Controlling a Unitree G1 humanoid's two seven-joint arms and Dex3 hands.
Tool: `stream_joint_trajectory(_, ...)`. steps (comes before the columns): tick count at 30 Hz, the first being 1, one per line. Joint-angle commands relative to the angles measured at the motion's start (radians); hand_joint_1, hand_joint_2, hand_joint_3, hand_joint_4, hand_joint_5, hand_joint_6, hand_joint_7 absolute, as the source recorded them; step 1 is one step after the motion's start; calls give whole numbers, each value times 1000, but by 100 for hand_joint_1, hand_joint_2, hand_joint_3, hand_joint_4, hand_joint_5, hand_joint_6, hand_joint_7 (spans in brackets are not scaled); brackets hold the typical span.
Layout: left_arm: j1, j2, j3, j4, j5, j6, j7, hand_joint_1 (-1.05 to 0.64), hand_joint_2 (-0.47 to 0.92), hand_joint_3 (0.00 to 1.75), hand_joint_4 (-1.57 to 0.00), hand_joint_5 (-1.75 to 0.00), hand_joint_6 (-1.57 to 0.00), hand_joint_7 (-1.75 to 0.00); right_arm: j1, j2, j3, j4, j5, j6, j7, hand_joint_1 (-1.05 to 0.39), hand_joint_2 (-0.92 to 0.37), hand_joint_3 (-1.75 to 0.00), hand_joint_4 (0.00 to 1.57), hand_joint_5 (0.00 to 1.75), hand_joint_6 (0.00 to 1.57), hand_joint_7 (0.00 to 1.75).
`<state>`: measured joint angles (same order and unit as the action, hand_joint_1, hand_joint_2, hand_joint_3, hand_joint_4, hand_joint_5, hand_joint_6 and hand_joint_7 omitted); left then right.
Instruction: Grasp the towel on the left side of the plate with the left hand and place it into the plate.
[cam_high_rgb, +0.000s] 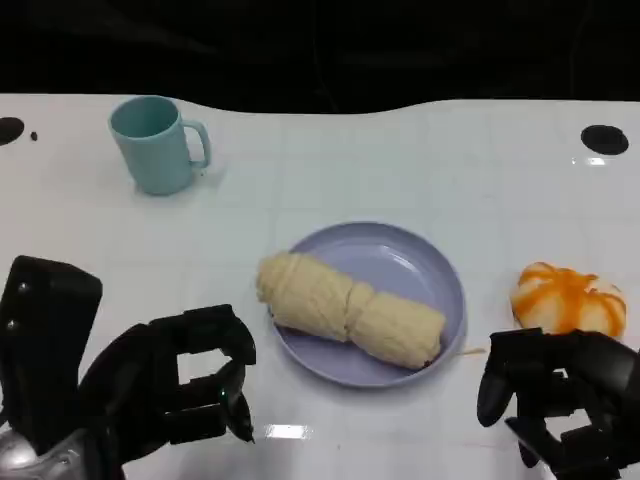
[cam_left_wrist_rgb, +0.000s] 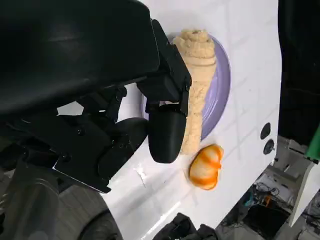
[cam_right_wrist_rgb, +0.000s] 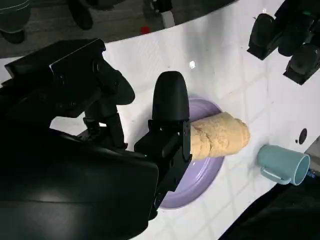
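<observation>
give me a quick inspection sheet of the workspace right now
surface: white table with faint grid lines and black round marks near its far corners
job's things: rolled cream towel lies across the purple plate, its left end sticking out over the rim
clutter: teal mug upright at far left; orange and white round object right of the plate
hands: left hand near the plate's left side, holding nothing, fingers closed; right hand at lower right below the orange object, fingers curled, holding nothing
cables: nothing seen on the table
surroundings: dark background beyond the table; floor and some equipment seen past the table edge in the left wrist view
</observation>
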<state>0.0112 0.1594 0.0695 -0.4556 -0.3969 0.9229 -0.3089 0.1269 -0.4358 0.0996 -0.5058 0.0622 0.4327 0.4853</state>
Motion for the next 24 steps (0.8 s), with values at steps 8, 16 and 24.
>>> stream_joint_trajectory(8, -20, 31, -6, 38, -16, -40, -13, -9, 60, 123, -82, -175, -73, -164, -4, 3, -2, 30, 0, -19, -6, 9, -63, -104, 68, 170, 67, 144)
stream_joint_trajectory(16, -46, 30, -1, 64, -22, -46, -13, -10, 61, 122, -82, -175, -72, -167, -25, 20, -5, 54, 1, -25, -17, 8, -62, -106, 69, 171, 68, 146)
stream_joint_trajectory(24, -46, 53, -10, 61, -13, -48, -12, -8, 58, 127, -81, -175, -72, -168, -36, 33, 13, 41, -12, 8, -36, 7, -62, -105, 69, 169, 66, 145)
